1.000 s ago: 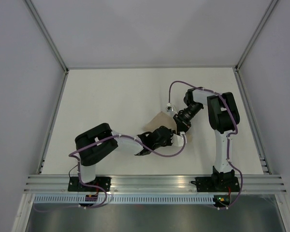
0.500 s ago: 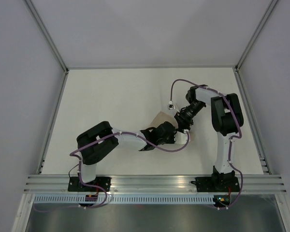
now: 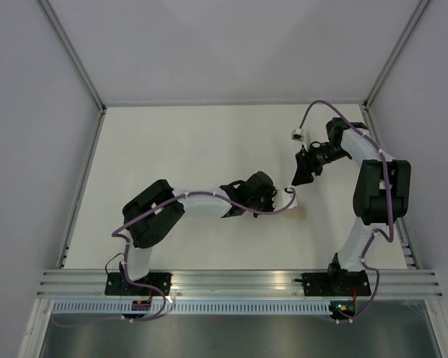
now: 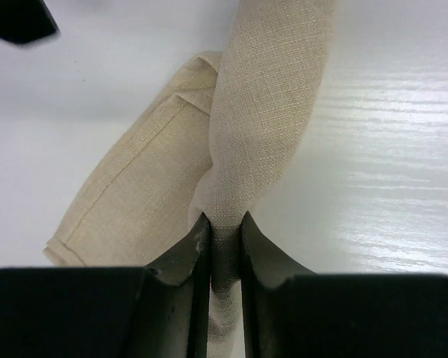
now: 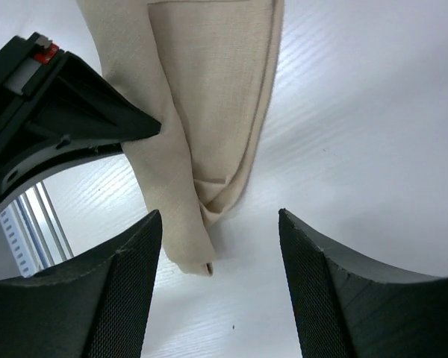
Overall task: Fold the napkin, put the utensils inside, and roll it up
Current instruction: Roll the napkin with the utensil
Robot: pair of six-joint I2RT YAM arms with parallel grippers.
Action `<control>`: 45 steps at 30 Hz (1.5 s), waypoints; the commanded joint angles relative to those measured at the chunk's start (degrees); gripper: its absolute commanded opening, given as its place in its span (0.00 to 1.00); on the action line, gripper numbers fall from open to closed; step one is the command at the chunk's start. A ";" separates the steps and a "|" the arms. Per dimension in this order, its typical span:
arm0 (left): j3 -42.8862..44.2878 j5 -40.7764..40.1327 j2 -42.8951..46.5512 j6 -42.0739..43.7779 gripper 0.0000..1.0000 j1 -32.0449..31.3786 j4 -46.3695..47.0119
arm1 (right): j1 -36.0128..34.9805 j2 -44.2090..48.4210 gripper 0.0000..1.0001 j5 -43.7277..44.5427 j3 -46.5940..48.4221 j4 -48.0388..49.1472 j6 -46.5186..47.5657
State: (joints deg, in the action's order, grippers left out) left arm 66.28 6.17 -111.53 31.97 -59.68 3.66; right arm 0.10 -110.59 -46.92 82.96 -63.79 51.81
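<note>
The tan napkin (image 4: 265,112) lies bunched in a long, loosely rolled shape on the white table (image 4: 388,149). My left gripper (image 4: 225,227) is shut on the middle of this roll, with cloth pinched between its jaws. In the top view only a small tan piece of the napkin (image 3: 297,212) shows past my left gripper (image 3: 281,205). My right gripper (image 5: 219,213) is open above one end of the napkin, touching nothing. It hangs apart from the cloth, further back and to the right (image 3: 303,171). The utensils are hidden.
The left gripper's black body (image 5: 52,112) sits close beside the napkin in the right wrist view. Metal frame posts (image 3: 379,160) and grey walls bound the table's sides. An aluminium rail (image 3: 239,282) runs along the near edge.
My right gripper has opened, let go of the napkin and pulled away toward the back right. My left arm has stayed nearly in place, still holding the cloth.
</note>
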 commanded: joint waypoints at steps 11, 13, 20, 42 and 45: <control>10.88 28.62 -13.10 -14.03 0.09 8.35 -26.59 | 8.96 29.70 0.72 -7.15 -23.26 20.08 1.37; 11.85 31.25 -14.67 -15.44 0.10 9.32 -27.56 | 7.91 35.66 0.74 -5.04 -29.57 25.96 0.84; 15.72 37.06 -19.07 -18.60 0.13 11.25 -30.82 | -8.85 48.97 0.78 11.74 -46.91 43.83 -3.03; 14.58 37.33 -16.28 -24.40 0.51 14.06 -24.68 | -21.63 40.28 0.33 23.28 -50.63 45.26 -0.14; 11.95 36.89 -12.59 -26.86 0.54 15.12 -19.41 | -21.63 38.43 0.30 22.92 -48.52 42.36 0.57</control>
State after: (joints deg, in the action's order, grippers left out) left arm 82.74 49.34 -124.75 8.58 -45.82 -13.39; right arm -21.65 -70.67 -23.99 30.85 -18.11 50.78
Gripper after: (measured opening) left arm 0.526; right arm 0.322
